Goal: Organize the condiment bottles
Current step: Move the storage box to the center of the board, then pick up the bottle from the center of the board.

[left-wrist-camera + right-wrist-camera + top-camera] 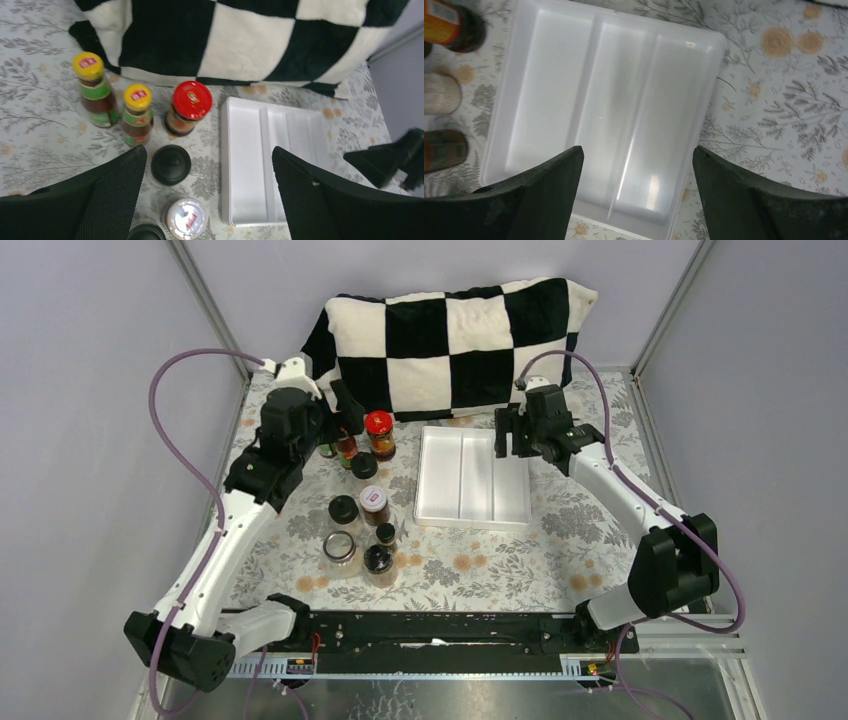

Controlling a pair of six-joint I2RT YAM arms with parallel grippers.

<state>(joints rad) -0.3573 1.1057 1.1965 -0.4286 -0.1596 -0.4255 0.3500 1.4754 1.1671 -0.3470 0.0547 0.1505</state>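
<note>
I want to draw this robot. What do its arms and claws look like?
The left arm and right arm are white tubes with chunky black joints. A purple cable loops along each. The left gripper and right gripper each have two wide black fingers; the left ones show a mesh texture.

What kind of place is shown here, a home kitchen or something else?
Probably a robot lab cell, not a home: plain grey walls with metal frame posts, two arms bolted to a rail, and a floral tablecloth under the condiment bottles.
</note>
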